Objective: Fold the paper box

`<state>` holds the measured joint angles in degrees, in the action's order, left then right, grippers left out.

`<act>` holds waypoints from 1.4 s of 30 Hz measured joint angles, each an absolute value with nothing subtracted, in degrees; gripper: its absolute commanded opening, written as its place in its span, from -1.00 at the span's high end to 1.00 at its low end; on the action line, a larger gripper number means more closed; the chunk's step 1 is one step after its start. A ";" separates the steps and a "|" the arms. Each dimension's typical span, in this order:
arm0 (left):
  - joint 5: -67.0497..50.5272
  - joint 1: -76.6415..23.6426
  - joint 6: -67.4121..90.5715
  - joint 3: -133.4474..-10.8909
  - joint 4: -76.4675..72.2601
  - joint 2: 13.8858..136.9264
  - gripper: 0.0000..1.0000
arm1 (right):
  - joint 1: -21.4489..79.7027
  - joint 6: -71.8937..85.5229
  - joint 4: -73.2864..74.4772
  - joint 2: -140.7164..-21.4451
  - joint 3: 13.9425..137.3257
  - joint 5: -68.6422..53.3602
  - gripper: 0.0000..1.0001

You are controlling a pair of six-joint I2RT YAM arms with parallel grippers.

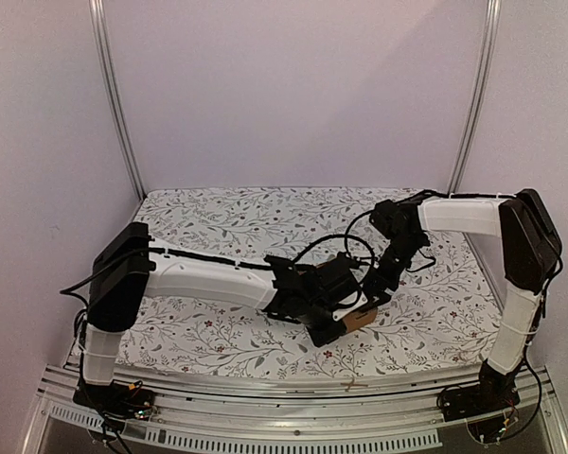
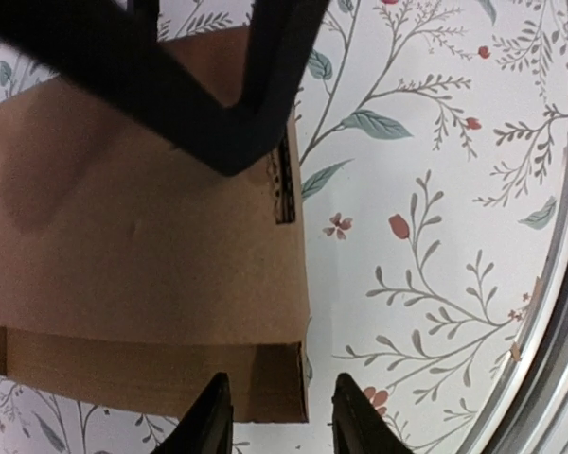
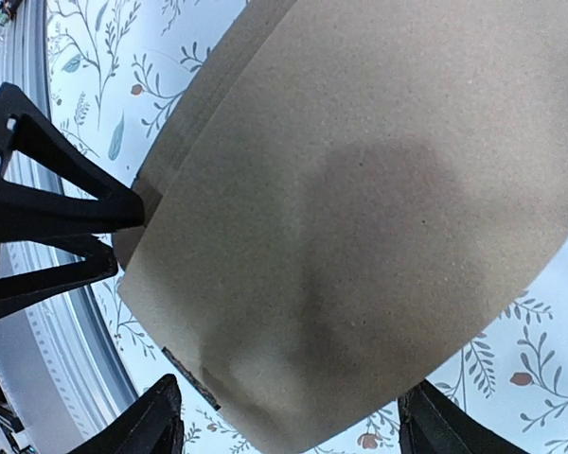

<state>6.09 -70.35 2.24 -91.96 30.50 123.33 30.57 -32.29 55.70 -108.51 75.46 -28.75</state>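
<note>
Looking along the left wrist view, you see the left gripper [image 2: 284, 407] with its two fingers [image 2: 213, 421] standing partly apart. The near corner of the paper box [image 2: 142, 236] lies in the gap, just beside one finger. A strip of floral counter [image 2: 435, 236] shows between the cardboard edge and the other finger, so nothing is pinched.

The right gripper [image 3: 289, 421] is spread wide, and the box's brown panel fills the space from finger to finger; you cannot tell whether they press its edges. From the left wrist, one of its fingers [image 2: 222, 123] shows as a black V whose tip rests on the box's top panel beside a short slot [image 2: 284, 184].

The box lies on the counter near its front middle, between the two grippers and close to the metal rail [image 2: 560, 340] along the near edge. A second cardboard layer shows under the top panel.
</note>
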 measured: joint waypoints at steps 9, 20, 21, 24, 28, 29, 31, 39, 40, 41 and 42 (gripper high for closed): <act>3.84 -70.04 2.70 -80.60 28.82 107.55 0.01 | 30.20 -34.13 58.52 -100.53 78.72 -27.53 -0.62; 5.76 -53.39 1.78 -61.87 6.22 99.96 0.05 | 30.20 -31.18 53.49 -94.39 76.16 -22.55 -0.62; 5.43 -51.72 1.63 -61.65 3.90 101.06 0.08 | 30.22 -30.41 52.95 -94.67 76.20 -22.35 -0.62; 3.09 -47.88 1.28 -61.67 -1.98 104.36 0.14 | 30.50 -28.71 52.01 -96.36 76.55 -21.61 -0.61; -3.46 -44.69 1.54 -62.50 -6.46 108.66 0.11 | 30.76 -27.68 51.72 -99.57 77.84 -21.56 -0.61; -5.37 -44.18 1.69 -62.89 -7.27 109.71 0.09 | 30.79 -27.46 51.77 -100.36 78.39 -21.61 -0.61; -8.75 -43.40 1.96 -63.61 -8.38 111.57 0.07 | 30.81 -27.24 51.79 -101.89 79.64 -21.63 -0.61; -14.94 -42.87 2.72 -68.71 -10.39 117.71 0.33 | 30.81 -27.00 52.16 -108.25 85.03 -21.98 -0.60; -15.53 -42.74 2.94 -69.36 -10.48 118.30 0.35 | 30.81 -26.98 52.31 -108.92 85.41 -22.00 -0.60; -15.99 -42.61 3.22 -69.69 -10.55 118.69 0.38 | 30.81 -27.00 52.56 -109.45 85.76 -22.00 -0.60; -16.56 -42.35 3.31 -69.95 -10.55 119.00 0.39 | 30.81 -27.00 52.69 -110.06 86.17 -22.04 -0.60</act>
